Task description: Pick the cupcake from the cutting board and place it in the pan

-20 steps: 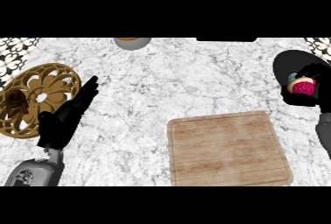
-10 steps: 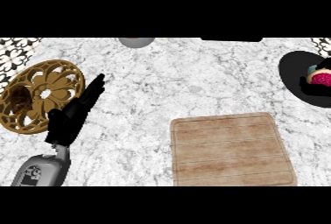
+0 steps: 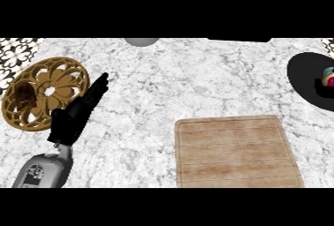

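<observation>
Two hands in view: the right hand at the right edge, around the cupcake, and the left hand, black, fingers straight and relaxed, holding nothing, resting on white grey-veined marble counter just beside a round golden openwork trivet. Rectangular wooden cutting board, pale planked grain, lies bare at lower right. Cupcake, pink-topped and cut by the right edge, is still held by the right hand over the round black pan, well apart from the board.

Left hand open, fingers straight up.

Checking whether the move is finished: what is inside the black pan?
A pink-topped cupcake is still held in the right hand over the pan, by the view's right edge. The edge cuts off the rest of the pan.
</observation>
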Available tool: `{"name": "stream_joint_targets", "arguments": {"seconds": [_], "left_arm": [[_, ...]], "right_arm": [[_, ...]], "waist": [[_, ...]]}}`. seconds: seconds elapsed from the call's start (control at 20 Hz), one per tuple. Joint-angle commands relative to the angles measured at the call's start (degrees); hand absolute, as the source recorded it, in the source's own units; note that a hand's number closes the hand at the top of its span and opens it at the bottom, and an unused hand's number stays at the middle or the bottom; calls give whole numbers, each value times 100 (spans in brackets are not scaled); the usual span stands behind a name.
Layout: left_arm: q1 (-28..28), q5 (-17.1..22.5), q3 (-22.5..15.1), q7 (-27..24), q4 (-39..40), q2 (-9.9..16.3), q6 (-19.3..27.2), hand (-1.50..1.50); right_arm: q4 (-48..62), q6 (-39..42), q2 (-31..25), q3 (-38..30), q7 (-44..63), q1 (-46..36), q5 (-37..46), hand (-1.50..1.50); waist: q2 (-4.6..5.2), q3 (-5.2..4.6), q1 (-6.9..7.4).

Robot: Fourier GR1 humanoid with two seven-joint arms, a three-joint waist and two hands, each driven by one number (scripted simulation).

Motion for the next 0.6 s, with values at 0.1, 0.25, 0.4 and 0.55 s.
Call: {"name": "stream_joint_targets", "arguments": {"seconds": [0.1, 0.25, 0.4, 0.55], "left_arm": [[-126, -5, -22, 12, -23, -8, -49, 0], [-54, -75, -23, -220, 166, -64, 6, 0], [-117, 6, 0, -126, 67, -44, -63, 0], [-189, -10, 21, -23, -1, -67, 5, 0]], "right_arm": [[996, 806, -442, 202, 1092, -113, 305, -150], [995, 971, -236, 104, 1065, -252, 192, -150], [924, 1237, -291, -72, 835, -292, 12, -150], [804, 1475, -292, -492, 503, -330, -421, -150]], "waist": [[82, 2, 175], [127, 17, 215], [90, 26, 161], [103, 50, 149]]}}
